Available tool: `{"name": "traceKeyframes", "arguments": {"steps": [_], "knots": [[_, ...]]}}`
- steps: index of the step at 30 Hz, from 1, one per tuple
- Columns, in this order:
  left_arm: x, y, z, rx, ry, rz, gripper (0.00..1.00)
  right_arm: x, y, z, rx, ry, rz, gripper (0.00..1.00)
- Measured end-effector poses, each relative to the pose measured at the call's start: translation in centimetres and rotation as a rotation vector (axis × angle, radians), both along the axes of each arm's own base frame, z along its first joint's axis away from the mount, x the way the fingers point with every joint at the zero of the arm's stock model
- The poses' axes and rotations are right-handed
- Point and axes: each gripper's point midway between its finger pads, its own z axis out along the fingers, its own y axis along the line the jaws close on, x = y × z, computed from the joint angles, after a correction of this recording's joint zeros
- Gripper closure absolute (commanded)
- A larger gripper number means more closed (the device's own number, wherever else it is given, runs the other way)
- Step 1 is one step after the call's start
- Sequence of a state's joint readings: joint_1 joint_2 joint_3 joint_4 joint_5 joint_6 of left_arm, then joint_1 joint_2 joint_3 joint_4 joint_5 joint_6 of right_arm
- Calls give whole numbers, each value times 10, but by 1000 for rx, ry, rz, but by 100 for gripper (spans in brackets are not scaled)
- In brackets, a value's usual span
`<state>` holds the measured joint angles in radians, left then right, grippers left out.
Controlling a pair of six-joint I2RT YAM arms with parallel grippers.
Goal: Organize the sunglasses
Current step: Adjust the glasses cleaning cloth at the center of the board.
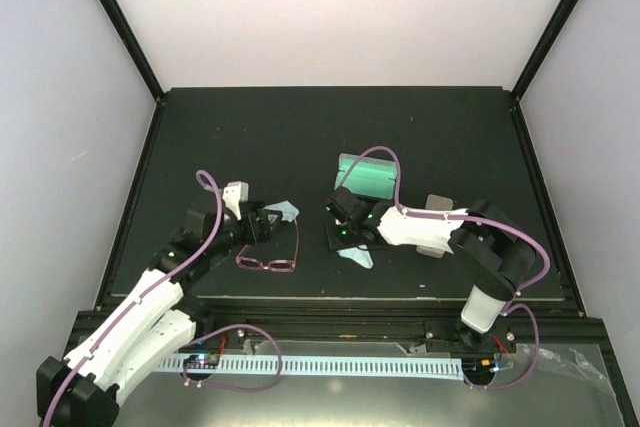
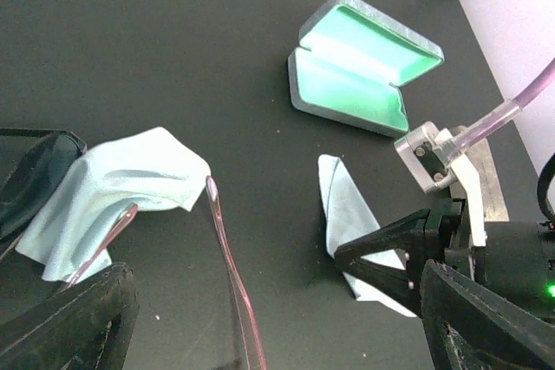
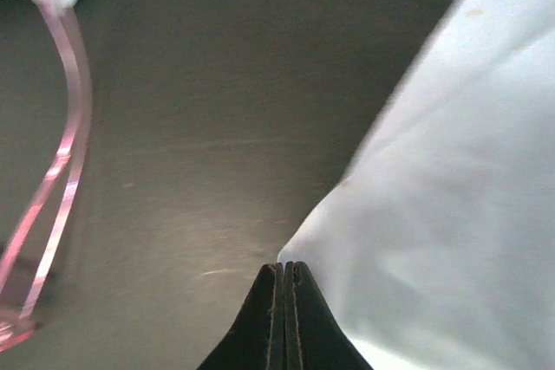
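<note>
One pair of pink-framed sunglasses [image 1: 268, 264] [image 2: 227, 257] [image 3: 74, 110] lies on the black table [image 1: 300, 127] in front of the left arm. Its two thin arms are unfolded and point away from the robot. The tip of one arm ends right at a corner of a light blue cloth [image 1: 286, 210] [image 2: 130, 179]. The other arm lies on top of that cloth.

A second, black pair [image 2: 35, 171] seems to lie at the left edge of the left wrist view, half under the same cloth. So little of it shows that I cannot be sure of its shape.

The left gripper [image 1: 265, 227] [image 2: 277, 283] hangs over the pink pair with its jaws spread wide, one finger on each side of the two arms, and holds nothing.

There are two cloths. The second cloth [image 1: 357, 257] [image 2: 342, 214] [image 3: 451, 171] lies folded to the right of the pink pair, apart from it. The right gripper [image 1: 335, 235] [image 2: 364, 257] [image 3: 284, 279] is down at that cloth's left edge with its jaws pressed tightly together. The fingertips meet the cloth's border, but I cannot tell whether any fabric is pinched between them.

One glasses case [image 1: 368, 177] [image 2: 360, 67] stands open farther back. It is blue-grey outside with a green lining, and both halves face up with nothing in them.

A flat beige-grey shape [image 1: 437, 203] shows behind the right arm, too covered to name.
</note>
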<state>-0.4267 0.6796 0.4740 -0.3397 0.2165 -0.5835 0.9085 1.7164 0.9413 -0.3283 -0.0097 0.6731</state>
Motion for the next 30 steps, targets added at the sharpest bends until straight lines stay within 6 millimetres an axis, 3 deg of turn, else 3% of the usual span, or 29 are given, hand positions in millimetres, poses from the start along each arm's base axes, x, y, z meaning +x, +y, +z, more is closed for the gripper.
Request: {"name": "traceKeyframes", "arguments": {"steps": [6,15,18,30], "knots": [[-3,-10,-17,-11,53,-50,12,-6,24,10,133,43,47,99],[-6,-22,-35,-44,117,-107,13,2,19,7,150,45,2,99],[-6,-25,-37,-52,127,-117,13,6,9,4,105,18,-31,99],[-7,-31,-39,-68,134,-144,13,37,-73,9,-199,-178,-234,99]]}}
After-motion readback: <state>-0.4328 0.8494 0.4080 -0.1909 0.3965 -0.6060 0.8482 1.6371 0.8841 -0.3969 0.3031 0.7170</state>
